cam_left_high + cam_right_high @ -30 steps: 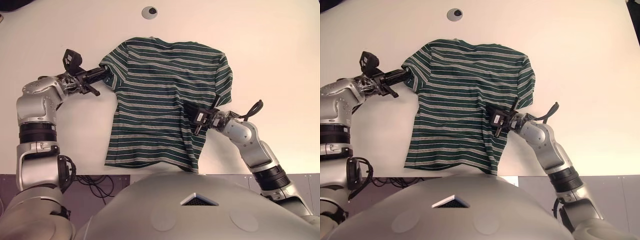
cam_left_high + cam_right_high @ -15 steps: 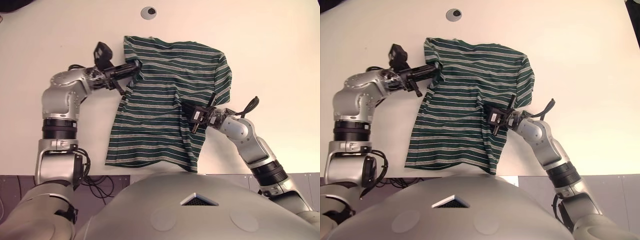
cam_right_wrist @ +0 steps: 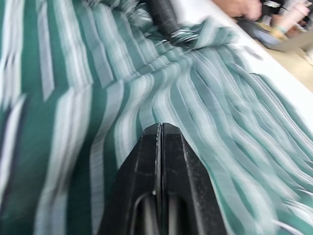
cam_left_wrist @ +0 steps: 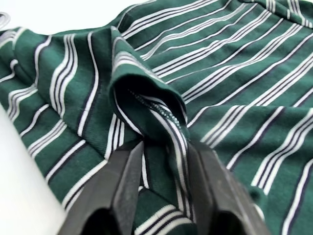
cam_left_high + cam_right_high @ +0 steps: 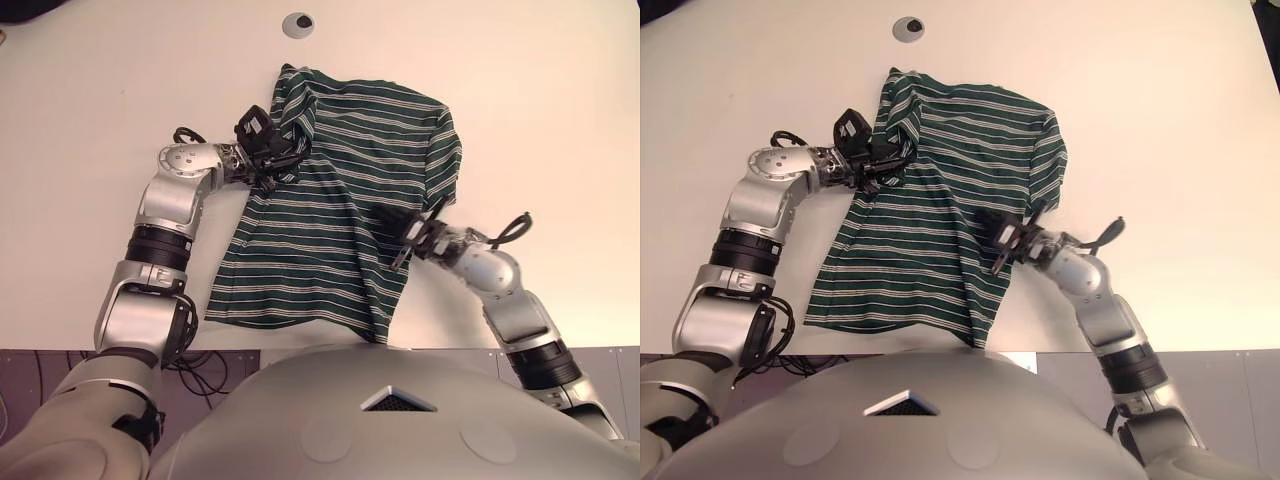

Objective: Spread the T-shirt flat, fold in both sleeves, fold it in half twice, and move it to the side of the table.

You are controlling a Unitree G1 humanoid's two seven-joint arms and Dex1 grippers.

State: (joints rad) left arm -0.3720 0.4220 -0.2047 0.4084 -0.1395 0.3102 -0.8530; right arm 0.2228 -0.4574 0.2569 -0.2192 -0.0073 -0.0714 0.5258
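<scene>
We see the left gripper (image 4: 164, 152) clamped on a fold of the T-shirt (image 5: 330, 240) sleeve, held over its chest. The right gripper (image 3: 159, 134) (fingers pressed together, gripping nothing) sits on the T-shirt's right side on the table (image 5: 560, 100).

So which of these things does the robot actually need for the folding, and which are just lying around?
In the job: T-shirt; left gripper, clamped on it; right gripper, shut above it; table.
Just there: round cap in the tabletop; cables below the table edge.

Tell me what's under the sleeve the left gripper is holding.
The sleeve, pinched by the left gripper, is folded over the shirt's striped body; the table beneath is covered.
</scene>
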